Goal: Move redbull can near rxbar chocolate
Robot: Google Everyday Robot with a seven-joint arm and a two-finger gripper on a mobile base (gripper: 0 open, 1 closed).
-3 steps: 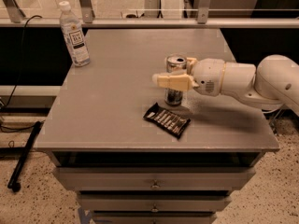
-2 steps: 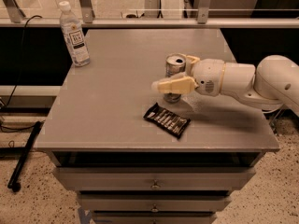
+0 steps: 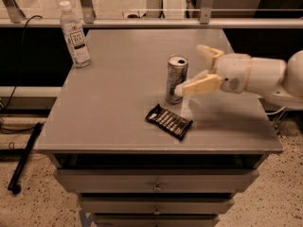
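Three items sit on the grey flat-topped counter (image 3: pixel 118 93). A clear plastic white-capped bottle (image 3: pixel 75 34) stands at the far left corner. Toward the front lies the flat black-wrapped rxbar chocolate (image 3: pixel 169 121), with the slim silver redbull can (image 3: pixel 176 79) upright just behind it, not touching. Right of the can, the cream two-finger gripper (image 3: pixel 190 70) is spread wide and holds nothing; its lower finger (image 3: pixel 201 84) ends at the can's base.

The hand (image 3: pixel 190 70) now sits further right, its spread fingers (image 3: pixel 203 84) no longer around the redbull can (image 3: pixel 176 74). The can's body, previously crossed by the near finger, shows largely uncovered.
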